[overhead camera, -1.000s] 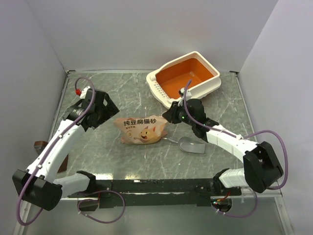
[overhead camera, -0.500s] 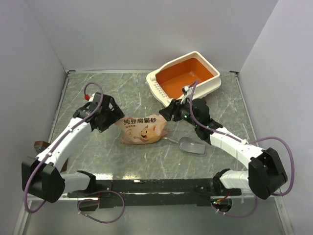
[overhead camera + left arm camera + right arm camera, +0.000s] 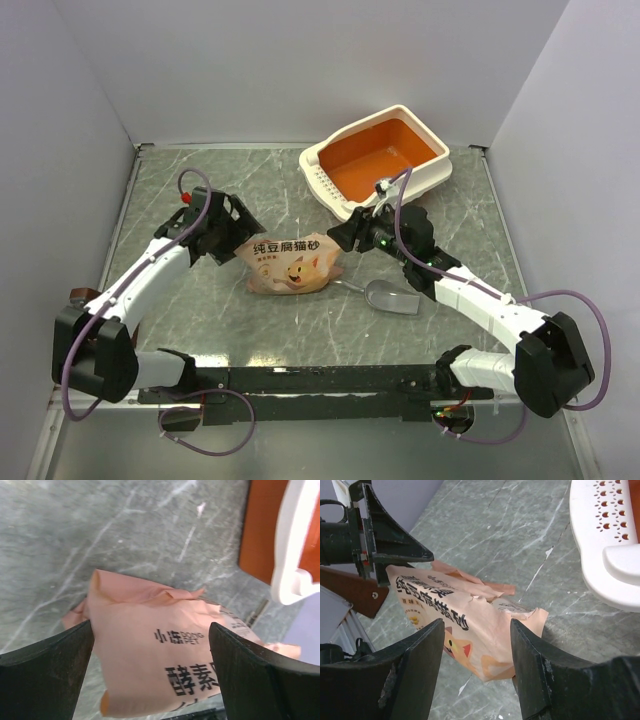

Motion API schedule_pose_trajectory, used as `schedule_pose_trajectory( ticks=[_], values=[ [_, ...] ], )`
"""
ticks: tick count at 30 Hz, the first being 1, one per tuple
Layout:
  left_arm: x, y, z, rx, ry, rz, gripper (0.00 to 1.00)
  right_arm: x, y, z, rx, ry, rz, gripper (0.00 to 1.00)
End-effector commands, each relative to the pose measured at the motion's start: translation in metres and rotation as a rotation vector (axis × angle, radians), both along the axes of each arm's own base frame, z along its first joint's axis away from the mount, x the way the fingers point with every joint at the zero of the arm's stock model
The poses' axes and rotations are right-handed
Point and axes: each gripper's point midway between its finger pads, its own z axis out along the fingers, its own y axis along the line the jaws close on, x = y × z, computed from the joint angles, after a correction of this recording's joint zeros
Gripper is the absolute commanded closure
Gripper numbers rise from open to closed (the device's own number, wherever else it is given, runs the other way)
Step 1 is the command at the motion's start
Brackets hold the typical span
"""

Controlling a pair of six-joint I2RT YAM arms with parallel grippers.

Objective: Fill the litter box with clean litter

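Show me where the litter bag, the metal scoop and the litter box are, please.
litter bag (image 3: 290,265), top external view, middle of its printed face.
metal scoop (image 3: 393,298), top external view, its grey bowl.
litter box (image 3: 385,155), top external view, its bare orange floor.

My top camera looks down from behind the arm bases (image 3: 175,370). Both close wrist views share the pink bag (image 3: 150,665) and the litter box (image 3: 600,555) at upper right.

One box (image 3: 322,178), one bag (image 3: 290,265), one scoop (image 3: 392,297)

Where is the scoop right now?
In the top view, the scoop lies right of centre, handle at the bag's right end, nearer than the litter box.
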Motion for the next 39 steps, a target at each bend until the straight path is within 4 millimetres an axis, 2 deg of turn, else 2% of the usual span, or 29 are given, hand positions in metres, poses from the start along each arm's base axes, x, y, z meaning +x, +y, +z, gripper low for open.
schedule_pose_trajectory(
  ticks=[1,6,9,10,11,12,15,19,20,22,23,24,25,26,27,28,29,30,31,32,33,34,35,36,37,38,39],
  values=[
    [0.009,-0.017,0.010,-0.100,-0.045,-0.033,0.01,-0.005,0.001,0.017,0.029,-0.050,0.017,0.39],
    [0.014,-0.018,0.009,-0.101,-0.072,-0.051,0.05,-0.008,0.000,0.016,0.027,-0.050,0.021,0.40],
    [0.020,-0.023,0.013,-0.125,-0.124,-0.086,0.19,-0.010,0.001,0.016,0.031,-0.048,0.029,0.41],
    [0.023,-0.022,0.016,-0.124,-0.147,-0.094,0.31,-0.011,0.001,0.017,0.032,-0.048,0.034,0.41],
    [0.024,-0.021,0.016,-0.124,-0.163,-0.099,0.38,-0.012,0.001,0.018,0.031,-0.051,0.039,0.41],
    [0.029,-0.022,0.024,-0.131,-0.204,-0.108,0.50,-0.013,0.002,0.022,0.035,-0.061,0.047,0.41],
    [0.034,-0.015,0.033,-0.114,-0.273,-0.110,0.68,-0.017,0.003,0.029,0.032,-0.087,0.068,0.41],
    [0.042,-0.009,0.056,-0.099,-0.407,-0.104,0.99,-0.017,0.007,0.037,-0.013,-0.142,0.128,0.40],
    [0.041,-0.009,0.067,-0.105,-0.447,-0.107,0.99,-0.016,0.008,0.036,-0.027,-0.140,0.135,0.40],
    [0.039,-0.008,0.073,-0.112,-0.495,-0.109,0.99,-0.012,0.013,0.040,-0.045,-0.175,0.162,0.38],
    [0.040,-0.009,0.088,-0.123,-0.560,-0.113,0.99,-0.014,0.018,0.041,-0.045,-0.182,0.202,0.37],
    [0.039,-0.008,0.093,-0.127,-0.590,-0.113,0.99,-0.011,0.024,0.044,-0.053,-0.191,0.229,0.37],
    [0.036,-0.008,0.089,-0.126,-0.601,-0.114,0.99,-0.009,0.027,0.046,-0.071,-0.219,0.259,0.36],
    [0.035,-0.007,0.106,-0.136,-0.678,-0.111,0.99,-0.011,0.033,0.048,-0.077,-0.234,0.302,0.36],
    [0.034,-0.005,0.110,-0.137,-0.705,-0.106,0.99,-0.005,0.038,0.051,-0.094,-0.235,0.324,0.36],
    [0.030,-0.003,0.103,-0.132,-0.716,-0.106,0.99,-0.002,0.041,0.053,-0.130,-0.277,0.360,0.36],
    [0.028,-0.003,0.124,-0.149,-0.809,-0.107,0.99,-0.002,0.044,0.054,-0.151,-0.289,0.394,0.36],
    [0.025,-0.002,0.128,-0.154,-0.841,-0.110,0.99,0.003,0.052,0.064,-0.160,-0.316,0.436,0.36],
    [0.020,-0.002,0.123,-0.151,-0.867,-0.120,0.99,0.003,0.053,0.060,-0.200,-0.336,0.479,0.36],
    [0.015,-0.004,0.131,-0.162,-0.911,-0.140,0.99,0.009,0.060,0.066,-0.210,-0.363,0.509,0.35],
    [0.012,-0.004,0.144,-0.168,-0.983,-0.147,0.99,0.005,0.062,0.067,-0.216,-0.378,0.565,0.35],
    [0.007,-0.005,0.140,-0.171,-0.999,-0.158,0.99,0.004,0.062,0.060,-0.258,-0.381,0.609,0.34],
    [0.005,-0.006,0.140,-0.178,-1.022,-0.172,0.99,0.006,0.067,0.075,-0.259,-0.428,0.635,0.34],
    [0.001,-0.008,0.151,-0.197,-1.082,-0.188,0.99,0.006,0.071,0.066,-0.271,-0.422,0.683,0.33],
    [-0.002,-0.011,0.143,-0.201,-1.082,-0.205,0.99,0.001,0.075,0.069,-0.268,-0.481,0.754,0.32],
    [-0.004,-0.012,0.146,-0.212,-1.105,-0.218,0.99,-0.002,0.076,0.076,-0.275,-0.488,0.788,0.32],
    [-0.007,-0.017,0.145,-0.226,-1.115,-0.246,0.99,0.000,0.079,0.070,-0.283,-0.480,0.818,0.31]
  ],
)
